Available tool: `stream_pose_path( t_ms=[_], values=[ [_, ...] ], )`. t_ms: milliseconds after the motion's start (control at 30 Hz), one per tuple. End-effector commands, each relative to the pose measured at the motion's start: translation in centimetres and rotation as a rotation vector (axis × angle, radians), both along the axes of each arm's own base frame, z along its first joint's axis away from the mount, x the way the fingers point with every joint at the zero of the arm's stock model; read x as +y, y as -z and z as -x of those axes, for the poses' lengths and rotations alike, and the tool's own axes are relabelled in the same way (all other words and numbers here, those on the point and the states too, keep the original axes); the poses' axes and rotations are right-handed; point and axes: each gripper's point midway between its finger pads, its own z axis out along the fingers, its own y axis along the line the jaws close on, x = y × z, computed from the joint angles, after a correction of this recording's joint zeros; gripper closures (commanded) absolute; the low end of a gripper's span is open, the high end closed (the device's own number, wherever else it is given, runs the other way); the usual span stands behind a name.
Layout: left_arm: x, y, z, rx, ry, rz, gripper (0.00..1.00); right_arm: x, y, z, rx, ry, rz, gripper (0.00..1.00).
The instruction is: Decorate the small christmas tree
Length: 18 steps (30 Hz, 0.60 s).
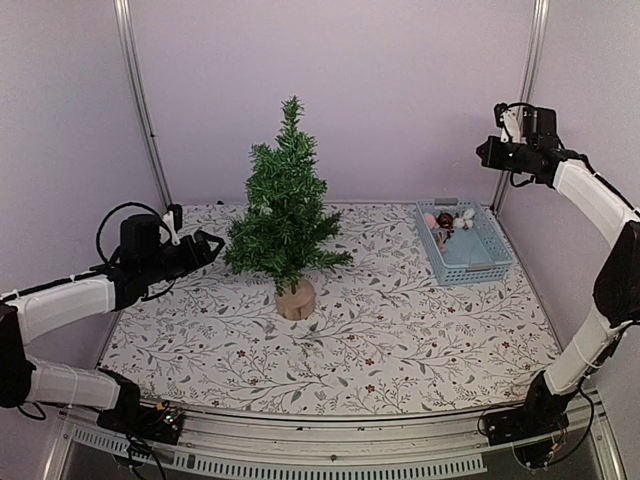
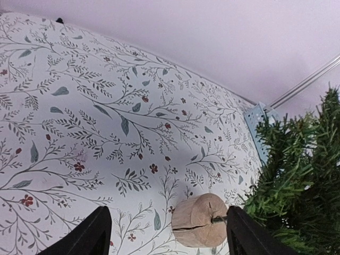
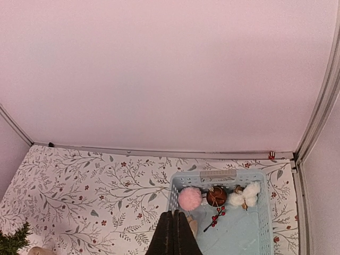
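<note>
Decoration not begun: tree (image 1: 285, 215) mid-frame looks bare, ornaments (image 1: 446, 220) lie in basket (image 1: 476, 274) right; left fingers (image 2: 90, 234) wide, right fingers (image 3: 167, 239) closed, empty.

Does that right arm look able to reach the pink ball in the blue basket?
Probably yes. The right gripper hangs high above the open-topped blue basket, with nothing between it and the pink ball. It is shut, so it would have to open first.

Top cam: high behind arms, whole desk (image 1: 400, 330). L wrist: low, near tree (image 2: 303, 175). R wrist: high, down onto basket (image 3: 223, 173); all share desk.
</note>
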Motion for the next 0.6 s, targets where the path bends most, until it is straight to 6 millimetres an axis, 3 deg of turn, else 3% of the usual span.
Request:
stream_pose_path(
  t_ms=[0,267,567],
  values=[
    [1.2,-1.5,0.1,-0.053,-0.033,-0.036,0.24,1.5,-6.7,2.9,-0.172,-0.079,-0.007,1.0],
    [1.4,-4.7,0.4,-0.139,-0.019,-0.057,0.24,4.0,-17.0,9.2,-0.438,-0.22,-0.043,1.0],
    [1.4,-9.3,1.1,-0.265,-0.004,-0.048,0.24,6.0,-26.7,16.5,-0.68,-0.352,-0.101,1.0]
  ],
)
